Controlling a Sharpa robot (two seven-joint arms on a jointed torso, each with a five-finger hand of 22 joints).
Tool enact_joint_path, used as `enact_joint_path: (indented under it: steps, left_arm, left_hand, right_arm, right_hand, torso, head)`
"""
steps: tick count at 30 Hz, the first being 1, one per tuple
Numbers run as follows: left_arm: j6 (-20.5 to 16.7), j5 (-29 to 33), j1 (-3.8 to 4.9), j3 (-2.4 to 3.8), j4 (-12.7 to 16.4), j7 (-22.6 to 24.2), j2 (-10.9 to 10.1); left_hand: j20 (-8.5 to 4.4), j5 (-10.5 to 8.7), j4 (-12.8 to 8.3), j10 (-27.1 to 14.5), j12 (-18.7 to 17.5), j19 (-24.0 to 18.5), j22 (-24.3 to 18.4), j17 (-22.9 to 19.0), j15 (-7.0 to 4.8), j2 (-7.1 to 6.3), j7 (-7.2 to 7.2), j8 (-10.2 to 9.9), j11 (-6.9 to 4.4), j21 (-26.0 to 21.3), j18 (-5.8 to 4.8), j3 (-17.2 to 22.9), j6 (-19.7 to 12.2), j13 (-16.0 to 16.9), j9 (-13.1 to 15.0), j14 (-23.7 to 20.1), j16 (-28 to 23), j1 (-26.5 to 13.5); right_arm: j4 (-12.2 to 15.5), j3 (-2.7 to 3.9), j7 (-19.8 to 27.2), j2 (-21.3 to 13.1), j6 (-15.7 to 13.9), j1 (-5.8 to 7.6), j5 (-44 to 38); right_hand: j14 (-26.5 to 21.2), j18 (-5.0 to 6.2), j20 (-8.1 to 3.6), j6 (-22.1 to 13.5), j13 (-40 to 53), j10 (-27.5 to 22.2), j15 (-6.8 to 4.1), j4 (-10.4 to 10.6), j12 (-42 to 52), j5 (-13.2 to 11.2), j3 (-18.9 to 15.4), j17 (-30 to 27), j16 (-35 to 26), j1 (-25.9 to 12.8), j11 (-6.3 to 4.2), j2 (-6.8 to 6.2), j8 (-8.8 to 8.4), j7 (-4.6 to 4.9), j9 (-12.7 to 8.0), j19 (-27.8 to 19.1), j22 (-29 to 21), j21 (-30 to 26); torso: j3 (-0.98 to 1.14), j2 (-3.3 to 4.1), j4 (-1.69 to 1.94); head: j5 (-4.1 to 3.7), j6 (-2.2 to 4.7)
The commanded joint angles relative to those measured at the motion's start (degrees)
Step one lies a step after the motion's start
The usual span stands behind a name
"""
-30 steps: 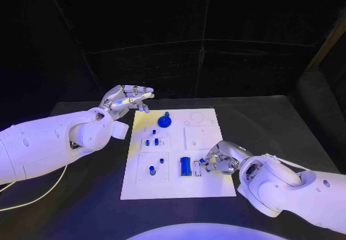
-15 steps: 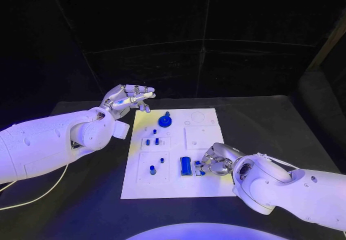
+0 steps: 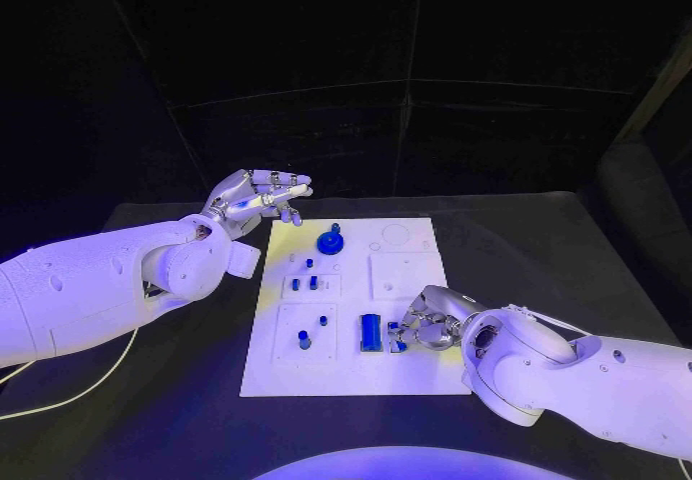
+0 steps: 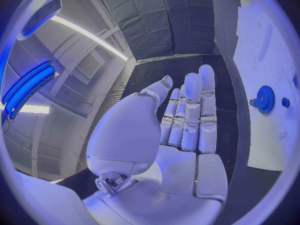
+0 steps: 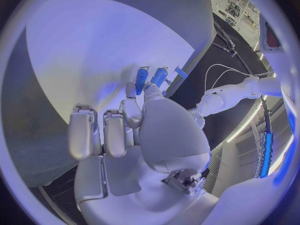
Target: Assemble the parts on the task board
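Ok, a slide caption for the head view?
Right hand reaches the blue parts on the white task board; left hand hovers open beyond its far corner.

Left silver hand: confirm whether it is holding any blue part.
No: the left silver hand is flat and holds nothing, fingers extended, apart from the white task board.

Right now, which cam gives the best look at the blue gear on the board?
Left wrist view: the blue gear shows unobstructed, teeth visible, on the task board. Head view shows it whole but small, near the board's far end. I can't make it out in the right wrist view.
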Motion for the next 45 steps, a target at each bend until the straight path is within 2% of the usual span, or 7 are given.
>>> enact_joint_path:
  steps: [1, 9, 11, 18, 28, 33, 45]
  left_arm:
    - [0.81, 0.07, 0.08, 0.04, 0.09, 0.53, 0.02]
    - [0.84, 0.07, 0.08, 0.04, 0.1, 0.49, 0.02]
    - [0.84, 0.07, 0.08, 0.04, 0.1, 0.49, 0.02]
    - [0.87, 0.07, 0.08, 0.04, 0.13, 0.46, -0.05]
    - [0.82, 0.07, 0.09, 0.04, 0.2, 0.46, -0.21]
    - [0.8, 0.07, 0.09, 0.04, 0.18, 0.48, -0.3]
    - [0.83, 0.07, 0.08, 0.04, 0.15, 0.49, -0.27]
  left_hand:
    - [0.13, -0.13, -0.03, -0.28, 0.25, 0.16, -0.07, -0.04, 0.13, 0.13, -0.03, 0.37, 0.05, -0.29, 0.71, -0.23, -0.49, -0.06, 0.02, -0.41, 0.38, -0.53]
    - [0.14, -0.13, 0.0, -0.3, 0.26, 0.16, -0.09, -0.05, 0.13, 0.12, -0.04, 0.37, 0.04, -0.31, 0.72, -0.27, -0.5, -0.06, 0.02, -0.41, 0.39, -0.57]
    - [0.14, -0.13, 0.0, -0.3, 0.26, 0.16, -0.09, -0.05, 0.13, 0.12, -0.04, 0.37, 0.04, -0.31, 0.72, -0.27, -0.5, -0.06, 0.02, -0.41, 0.39, -0.57]
    - [0.14, -0.13, 0.0, -0.3, 0.26, 0.16, -0.09, -0.05, 0.13, 0.12, -0.04, 0.37, 0.04, -0.31, 0.72, -0.27, -0.5, -0.06, 0.02, -0.41, 0.39, -0.57]
    - [0.14, -0.11, -0.01, -0.31, 0.27, 0.16, -0.1, -0.05, 0.13, 0.14, -0.06, 0.38, 0.03, -0.32, 0.72, -0.27, -0.51, -0.06, 0.02, -0.42, 0.39, -0.56]
    - [0.14, -0.11, -0.01, -0.31, 0.27, 0.16, -0.1, -0.05, 0.13, 0.14, -0.06, 0.38, 0.03, -0.32, 0.72, -0.27, -0.51, -0.06, 0.02, -0.42, 0.39, -0.56]
    - [0.14, -0.09, -0.04, -0.33, 0.27, 0.17, -0.11, -0.06, 0.12, 0.16, -0.07, 0.38, 0.02, -0.33, 0.73, -0.26, -0.51, -0.06, 0.03, -0.43, 0.4, -0.51]
  right_arm:
    - [-0.04, -0.08, -0.52, 0.28, 0.5, -0.04, -0.92]
    - [-0.2, -0.08, -0.61, 0.55, 0.15, -0.04, -1.67]
    - [-0.24, -0.08, -0.66, 0.54, 0.07, -0.04, -1.72]
    - [-0.31, -0.08, -0.73, 0.31, -0.47, -0.04, -2.18]
    - [0.52, -0.08, 0.6, -0.95, -0.51, -0.03, -2.77]
    - [1.42, -0.08, 3.77, -2.61, 1.2, -0.02, -2.1]
    - [0.05, -0.09, 4.0, -1.57, 4.01, -0.02, -1.85]
  right_hand:
    - [3.33, -1.02, -0.39, 0.47, 0.48, 0.27, -0.27, 0.51, 0.25, 0.68, -0.1, 0.46, -0.07, -0.85, -0.19, 0.06, 0.31, -0.06, 0.22, 0.0, 2.9, 0.02]
    - [3.38, -1.03, -0.42, 0.6, 0.79, 0.63, -0.26, 1.82, 0.58, 0.26, -1.83, 0.65, -0.01, -4.34, -0.15, 0.54, 0.88, -0.03, 0.78, 0.01, 2.89, -0.03]
    - [3.39, -1.02, -0.41, 0.6, 0.83, 0.68, -0.21, 1.82, 0.58, -1.39, -2.65, 0.71, 0.01, -5.92, -0.09, 0.87, 1.02, 0.0, 0.93, -0.01, 2.87, -0.06]
    - [3.27, -0.93, -0.29, 0.09, 0.48, 0.43, -0.09, 1.79, -0.15, -10.71, -5.55, 0.18, -0.37, -9.79, 0.06, 1.93, 1.28, 0.15, 1.38, -0.25, 2.5, -0.32]
    - [3.16, -0.79, -0.2, -0.53, 0.02, 0.01, 0.01, 1.46, -0.99, -13.02, -6.8, -0.35, -0.75, -8.94, 0.2, 1.61, 1.35, 0.3, 1.64, -0.64, 1.94, -0.7]
    - [2.02, 0.16, 0.36, -3.39, -5.25, -3.53, 0.76, -0.46, -8.67, -14.76, -7.92, -4.69, -3.71, -4.95, 1.17, -1.0, 0.11, 1.5, 1.34, -3.67, -2.3, -3.34]
    - [2.29, 0.1, 0.65, -2.88, -5.36, -3.27, 0.88, -0.45, -8.6, -16.7, -8.38, -4.19, -3.63, -3.88, 1.21, -0.54, 0.59, 1.47, 1.63, -3.34, -2.05, -3.39]
  torso:
    - [-0.01, 0.01, -0.03]
    - [-0.02, 0.03, -0.03]
    - [-0.02, 0.01, -0.02]
    - [-0.02, 0.0, -0.03]
    - [-0.03, -0.08, -0.02]
    - [-0.05, -0.15, -0.03]
    - [-0.01, 0.06, -0.03]
  head:
    - [0.05, 0.08]
    - [-0.02, 0.12]
    - [-0.02, 0.12]
    - [-0.05, 0.24]
    - [-0.05, 0.32]
    - [-0.24, 0.45]
    - [-0.26, 0.7]
